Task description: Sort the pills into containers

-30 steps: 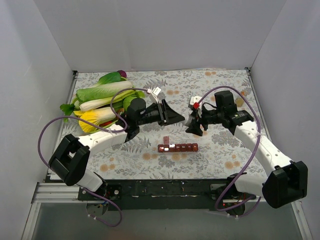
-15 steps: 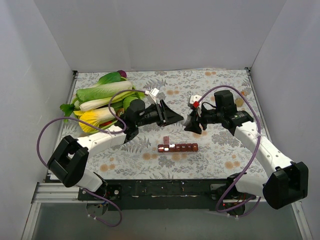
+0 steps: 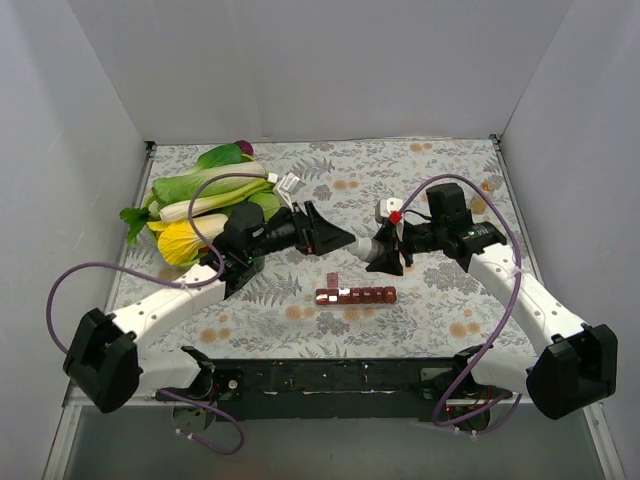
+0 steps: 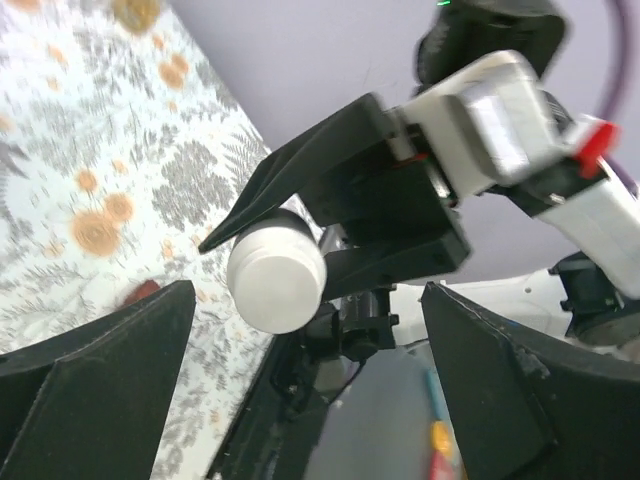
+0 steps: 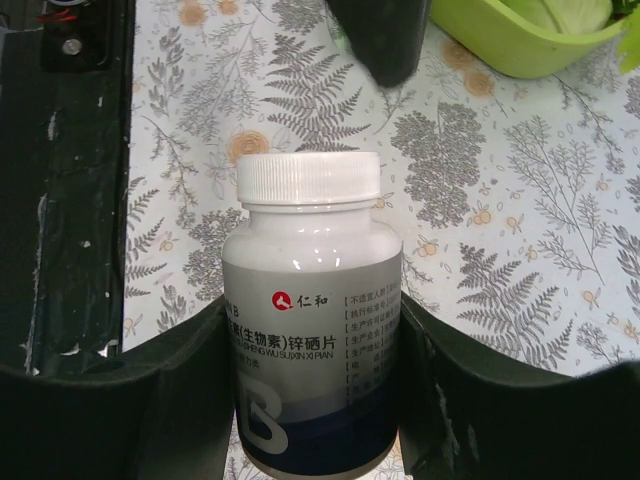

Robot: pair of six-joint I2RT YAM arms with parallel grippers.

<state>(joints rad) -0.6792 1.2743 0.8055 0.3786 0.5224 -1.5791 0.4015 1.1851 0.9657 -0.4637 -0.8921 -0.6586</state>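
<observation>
My right gripper (image 3: 385,254) (image 5: 310,400) is shut on a small grey bottle (image 3: 368,250) (image 5: 310,330) with a white cap (image 5: 308,180), which it holds above the table. My left gripper (image 3: 336,239) (image 4: 308,290) faces it with its jaws open wide on either side of the cap (image 4: 277,278), not touching it. The containers (image 3: 355,295), a dark red-brown strip of small compartments, lie on the patterned cloth just below both grippers, with one lid (image 3: 332,279) standing up at the left end. No loose pills show.
A pile of toy vegetables (image 3: 200,200) lies at the back left, with a light green bowl (image 5: 520,40) among them. White walls close in the table on three sides. The dark front rail (image 3: 330,380) runs along the near edge.
My left gripper has opened wide and its arm has swung lower and leftward. My right gripper has closed on the bottle and shifted slightly left.
</observation>
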